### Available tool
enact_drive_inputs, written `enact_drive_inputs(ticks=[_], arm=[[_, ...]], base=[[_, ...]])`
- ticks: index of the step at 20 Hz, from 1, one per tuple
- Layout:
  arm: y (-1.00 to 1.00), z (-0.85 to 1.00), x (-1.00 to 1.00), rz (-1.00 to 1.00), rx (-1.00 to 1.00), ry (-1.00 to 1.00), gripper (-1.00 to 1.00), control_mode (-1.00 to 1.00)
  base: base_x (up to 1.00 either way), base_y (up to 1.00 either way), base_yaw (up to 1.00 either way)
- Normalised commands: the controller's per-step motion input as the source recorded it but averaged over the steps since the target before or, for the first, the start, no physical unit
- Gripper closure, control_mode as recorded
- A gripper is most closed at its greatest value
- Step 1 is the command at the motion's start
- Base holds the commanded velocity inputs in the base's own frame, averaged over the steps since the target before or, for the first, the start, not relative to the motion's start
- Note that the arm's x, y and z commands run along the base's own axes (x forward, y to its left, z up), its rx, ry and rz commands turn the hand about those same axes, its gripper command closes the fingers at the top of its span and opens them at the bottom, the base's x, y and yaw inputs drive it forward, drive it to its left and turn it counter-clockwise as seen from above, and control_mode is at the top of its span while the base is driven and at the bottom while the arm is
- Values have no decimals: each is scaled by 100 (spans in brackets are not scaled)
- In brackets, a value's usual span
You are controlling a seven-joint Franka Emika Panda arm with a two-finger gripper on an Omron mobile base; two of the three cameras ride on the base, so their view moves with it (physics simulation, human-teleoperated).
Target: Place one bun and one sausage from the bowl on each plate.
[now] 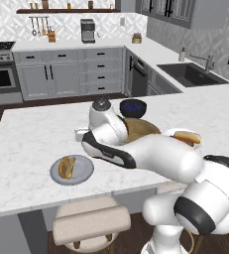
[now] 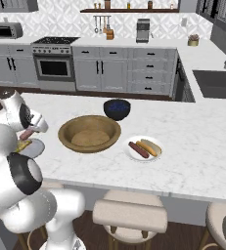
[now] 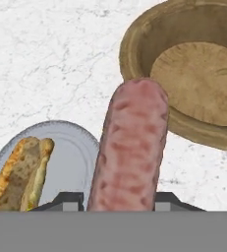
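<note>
Two plates: grey (image 1: 71, 170) just below the gripper (image 3: 117, 199), white (image 2: 143, 148) beyond the wooden bowl (image 2: 89, 133). Two buns (image 3: 21, 172) (image 2: 151, 146), two sausages (image 3: 129, 147) (image 2: 138, 149), one blue bowl (image 2: 117, 108).

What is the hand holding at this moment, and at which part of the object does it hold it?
The hand holds a sausage by one end, between its two fingers; the rest sticks out beyond them, over the counter between the grey plate and the wooden bowl.
</note>
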Motion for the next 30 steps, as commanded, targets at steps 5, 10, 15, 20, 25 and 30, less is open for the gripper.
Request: enact_drive_inputs(ticks=[5, 10, 15, 20, 25, 30], arm=[[58, -58, -14, 0, 11, -1, 100, -100], [5, -53, 30, 0, 10, 7, 100, -100], [23, -26, 19, 0, -5, 5, 100, -100], [40, -2, 6, 0, -7, 1, 100, -100], [24, -15, 11, 0, 0, 1, 100, -100], [17, -26, 12, 4, 0, 0, 100, -100]], base=[[0, 0, 0], [0, 0, 0], [0, 0, 0], [0, 0, 0], [0, 0, 0], [0, 0, 0]])
